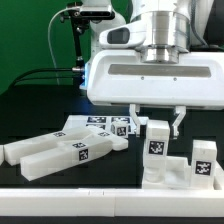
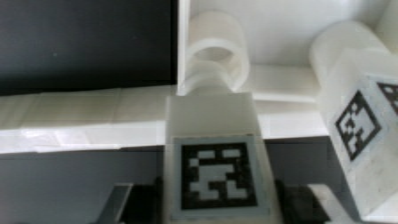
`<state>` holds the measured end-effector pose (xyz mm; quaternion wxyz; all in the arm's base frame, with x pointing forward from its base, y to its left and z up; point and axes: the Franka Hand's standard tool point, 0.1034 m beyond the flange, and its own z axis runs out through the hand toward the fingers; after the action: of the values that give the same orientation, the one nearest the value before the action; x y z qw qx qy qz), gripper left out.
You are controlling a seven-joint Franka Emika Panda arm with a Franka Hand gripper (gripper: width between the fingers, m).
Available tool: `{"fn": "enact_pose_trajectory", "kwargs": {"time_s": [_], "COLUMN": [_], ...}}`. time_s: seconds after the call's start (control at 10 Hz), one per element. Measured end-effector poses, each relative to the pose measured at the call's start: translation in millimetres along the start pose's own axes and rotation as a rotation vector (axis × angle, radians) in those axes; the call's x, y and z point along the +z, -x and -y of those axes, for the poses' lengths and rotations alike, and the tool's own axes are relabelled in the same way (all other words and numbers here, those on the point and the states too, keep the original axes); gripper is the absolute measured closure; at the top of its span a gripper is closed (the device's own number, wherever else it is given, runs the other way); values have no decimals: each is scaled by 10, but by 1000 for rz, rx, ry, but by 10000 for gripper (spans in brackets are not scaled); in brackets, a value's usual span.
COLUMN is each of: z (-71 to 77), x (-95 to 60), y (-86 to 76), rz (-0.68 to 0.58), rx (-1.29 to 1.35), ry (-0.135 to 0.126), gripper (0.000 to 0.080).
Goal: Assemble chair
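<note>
Exterior view: the claw (image 1: 157,122) hangs part open astride an upright white chair post (image 1: 157,142), one finger on either side. It grips the post. A second post (image 1: 203,160) stands just beside the claw. Only the second post seems seated in a slab (image 1: 170,178) on the table (image 1: 25,120) below it. Loose bars (image 1: 55,150) lie off to the claw's other side, likely waiting to be fitted.

Wrist view: the tagged post (image 2: 217,165) sits between the fingers (image 2: 317,205), with a pegged piece (image 2: 214,55) beyond.
</note>
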<state>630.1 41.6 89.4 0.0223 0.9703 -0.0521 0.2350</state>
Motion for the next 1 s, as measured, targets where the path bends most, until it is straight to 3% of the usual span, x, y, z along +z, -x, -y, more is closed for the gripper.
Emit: {"fn": "enact_pose_trajectory", "kwargs": {"time_s": [0.5,0.9,1.0], "z": [73,34,33], "x": [114,124,124], "y": [139,152,152], "rz": [16,16,16], "rx": [-8,-6,-6], "ry": [3,8,8], "gripper": [515,493,309]}}
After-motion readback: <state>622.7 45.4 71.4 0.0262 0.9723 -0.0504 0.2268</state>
